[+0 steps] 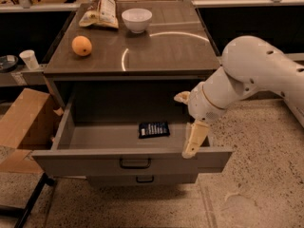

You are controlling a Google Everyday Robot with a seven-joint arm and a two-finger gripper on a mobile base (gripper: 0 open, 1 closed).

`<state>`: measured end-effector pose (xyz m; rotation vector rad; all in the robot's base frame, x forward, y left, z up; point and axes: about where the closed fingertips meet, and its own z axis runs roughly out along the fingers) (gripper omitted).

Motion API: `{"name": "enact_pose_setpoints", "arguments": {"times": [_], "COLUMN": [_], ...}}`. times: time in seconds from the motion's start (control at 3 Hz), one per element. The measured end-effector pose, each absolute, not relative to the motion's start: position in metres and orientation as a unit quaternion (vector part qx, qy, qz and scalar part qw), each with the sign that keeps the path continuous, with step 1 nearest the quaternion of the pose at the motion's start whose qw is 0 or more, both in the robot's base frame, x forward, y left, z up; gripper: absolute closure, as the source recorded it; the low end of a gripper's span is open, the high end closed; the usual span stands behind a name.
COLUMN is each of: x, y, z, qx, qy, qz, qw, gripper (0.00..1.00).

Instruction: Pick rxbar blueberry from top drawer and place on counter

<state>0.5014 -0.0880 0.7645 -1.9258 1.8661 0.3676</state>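
Observation:
The rxbar blueberry [154, 129], a small flat dark wrapper with white lettering, lies on the floor of the top drawer [128, 161], right of centre. The drawer is pulled out, with a dark bar handle on its front. My gripper [188, 119] hangs over the drawer's right end, just right of the bar and above it. It is open and empty, with one finger [194, 139] pointing down at the drawer's front right corner. The counter [161, 51] is the glossy grey-brown cabinet top above the drawer.
On the counter stand an orange [82, 45], a white bowl [137, 19] and a tan snack bag [101, 7]. A lower drawer [145, 179] sits just under the top one. A cardboard box [23, 122] is at the left, and a paper cup [29, 59].

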Motion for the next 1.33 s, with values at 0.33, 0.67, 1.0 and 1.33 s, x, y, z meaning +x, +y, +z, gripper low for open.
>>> {"name": "enact_pose_setpoints", "arguments": {"times": [0.33, 0.67, 1.0, 1.33], "x": [0.546, 0.580, 0.609, 0.609], "y": [-0.074, -0.071, -0.076, -0.076], "z": [0.783, 0.777, 0.741, 0.741], "qx": [-0.677, -0.650, -0.627, -0.627], "qy": [0.676, 0.693, 0.711, 0.711], "qz": [0.131, 0.137, 0.162, 0.162], "qw": [0.259, 0.279, 0.274, 0.274], "gripper": [0.00, 0.00, 0.00, 0.00]}}
